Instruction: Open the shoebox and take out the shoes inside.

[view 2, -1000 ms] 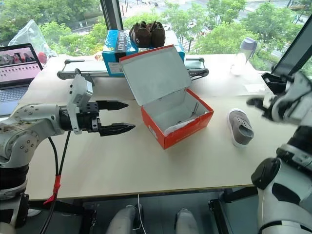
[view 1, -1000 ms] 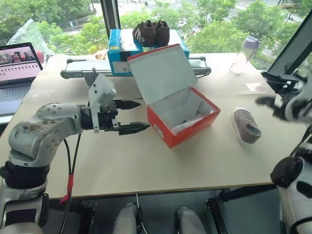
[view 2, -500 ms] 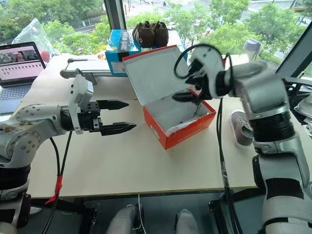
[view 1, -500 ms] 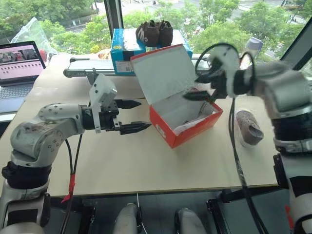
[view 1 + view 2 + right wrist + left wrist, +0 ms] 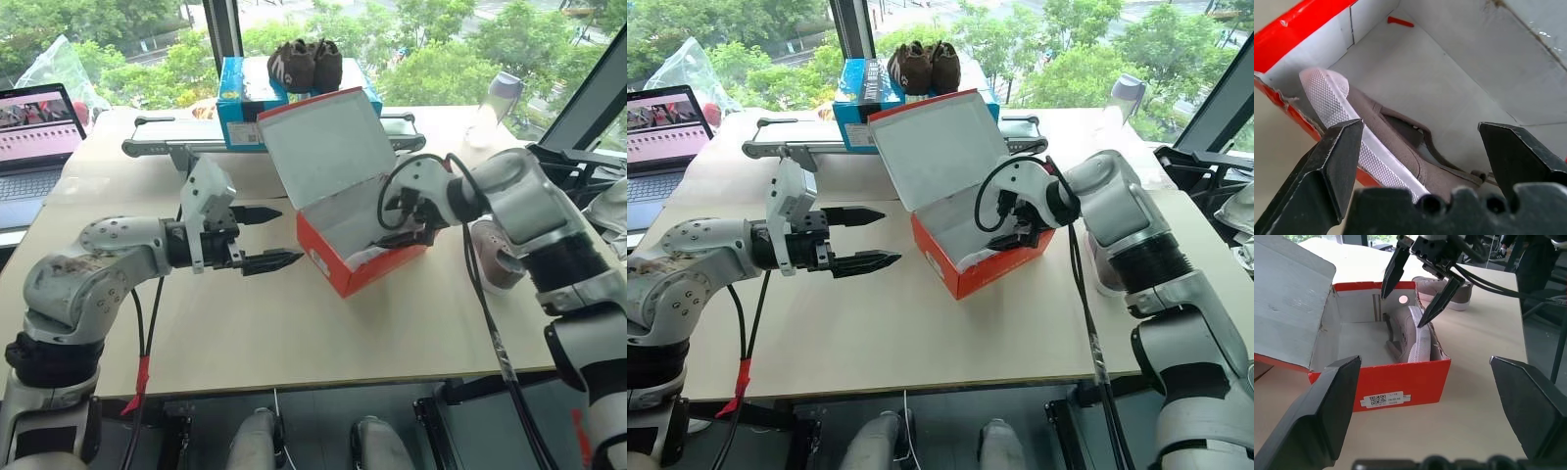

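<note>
- Shoebox [image 5: 364, 253] sits open mid-table, lid up; one grey shoe [image 5: 1413, 335] lies on its side against the near wall, the other shoe [image 5: 498, 257] rests on the table beside the box.
- Right gripper [image 5: 1413, 297] hangs spread wide over the boxed shoe, nothing held; left gripper [image 5: 263, 237] open, empty, beside the box.
- Risk: one finger could catch the wall and drag the light box.
- Pale tabletop [image 5: 294, 333]; windows, trees behind.
</note>
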